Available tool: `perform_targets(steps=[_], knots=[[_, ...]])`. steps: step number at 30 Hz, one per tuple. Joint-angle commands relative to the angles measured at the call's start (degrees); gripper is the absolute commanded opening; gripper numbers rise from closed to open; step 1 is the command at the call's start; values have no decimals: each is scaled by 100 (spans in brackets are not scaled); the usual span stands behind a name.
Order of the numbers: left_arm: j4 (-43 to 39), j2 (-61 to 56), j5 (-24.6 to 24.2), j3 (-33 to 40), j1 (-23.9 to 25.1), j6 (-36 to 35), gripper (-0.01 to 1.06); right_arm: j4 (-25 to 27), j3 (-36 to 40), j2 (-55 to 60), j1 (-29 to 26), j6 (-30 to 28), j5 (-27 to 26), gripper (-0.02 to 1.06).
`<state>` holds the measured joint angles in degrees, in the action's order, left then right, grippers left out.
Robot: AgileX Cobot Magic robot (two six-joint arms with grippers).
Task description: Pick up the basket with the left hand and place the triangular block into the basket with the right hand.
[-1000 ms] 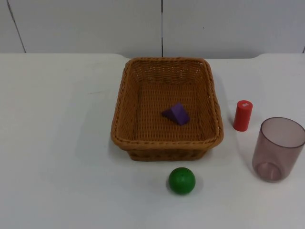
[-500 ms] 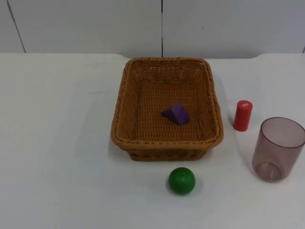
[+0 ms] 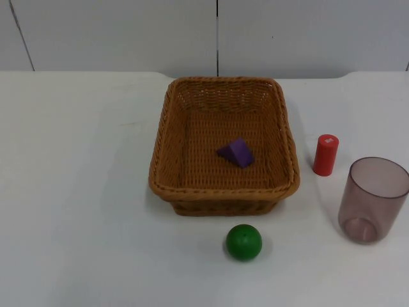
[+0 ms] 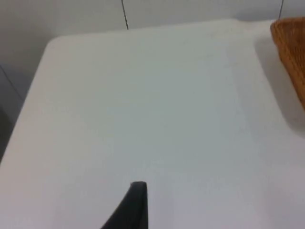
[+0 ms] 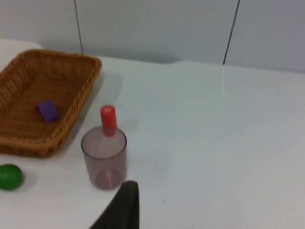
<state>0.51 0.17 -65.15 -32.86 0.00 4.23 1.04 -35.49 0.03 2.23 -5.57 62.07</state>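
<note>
Nothing different from a second ago: purple triangular block [image 3: 236,153] already inside the basket [image 3: 161,137], basket down on the table [image 3: 77,192], so seemingly done. Left gripper [image 4: 136,202] left of the basket, right gripper [image 5: 125,202] beyond the cup [image 5: 104,157]; both moving, spread or pressed together impossible to tell.

The fixed top camera looks down and forward onto the white table [image 3: 77,192] toward the grey wall, the left wrist camera hangs over the table's left part, and the right wrist camera looks from the right (both wrist views share the basket [image 3: 223,192] [image 4: 290,52] [image 5: 28,143]).
</note>
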Motion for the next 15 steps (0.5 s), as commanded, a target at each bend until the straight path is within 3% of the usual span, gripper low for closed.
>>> perform_targets(steps=[1,15], knots=[[38,-17,159,191,0,-32,105,-64,154,-3,-34,80,-42,105],[-51,-17,357,454,0,-312,105,-104,595,-3,-34,80,-23,105]])
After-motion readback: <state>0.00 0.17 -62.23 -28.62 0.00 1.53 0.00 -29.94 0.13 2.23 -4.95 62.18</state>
